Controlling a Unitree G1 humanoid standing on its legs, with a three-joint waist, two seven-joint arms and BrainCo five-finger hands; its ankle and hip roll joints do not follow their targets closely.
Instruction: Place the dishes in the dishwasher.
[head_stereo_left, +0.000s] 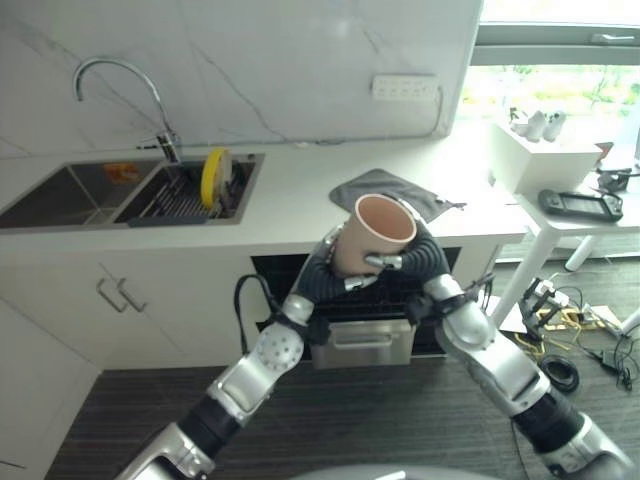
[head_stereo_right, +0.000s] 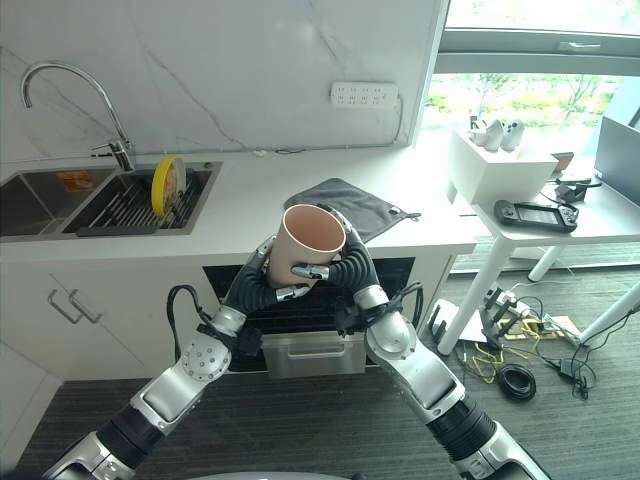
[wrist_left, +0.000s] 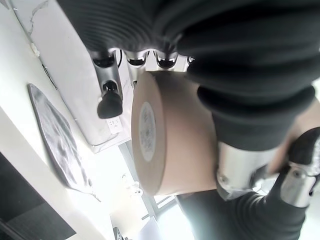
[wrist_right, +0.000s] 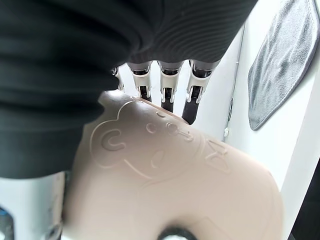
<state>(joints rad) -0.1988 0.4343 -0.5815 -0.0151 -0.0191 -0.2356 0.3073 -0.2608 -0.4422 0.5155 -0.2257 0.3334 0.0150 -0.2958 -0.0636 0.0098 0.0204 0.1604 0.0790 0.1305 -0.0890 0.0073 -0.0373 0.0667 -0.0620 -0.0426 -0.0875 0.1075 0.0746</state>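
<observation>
A beige cup (head_stereo_left: 372, 232) with an embossed bear (wrist_right: 150, 145) hangs tilted in the air, mouth up, in front of the counter edge. My left hand (head_stereo_left: 328, 250) grips its left side, fingers (wrist_left: 110, 97) curled past its flat base (wrist_left: 146, 131). My right hand (head_stereo_right: 352, 262) closes on it from the right, its fingers (wrist_right: 168, 90) bent over the wall and the thumb (head_stereo_right: 306, 271) across the front. Below the cup is the dishwasher's dark opening (head_stereo_left: 278, 275) under the counter, with a steel front panel (head_stereo_left: 362, 344) lower down.
A yellow plate (head_stereo_left: 214, 177) stands in the rack of the sink (head_stereo_left: 60, 195) at the left, under a curved tap (head_stereo_left: 120, 80). A grey cloth (head_stereo_left: 392, 188) lies on the counter behind the cup. To the right, a white table (head_stereo_left: 560, 228) carries a controller (head_stereo_left: 580, 204).
</observation>
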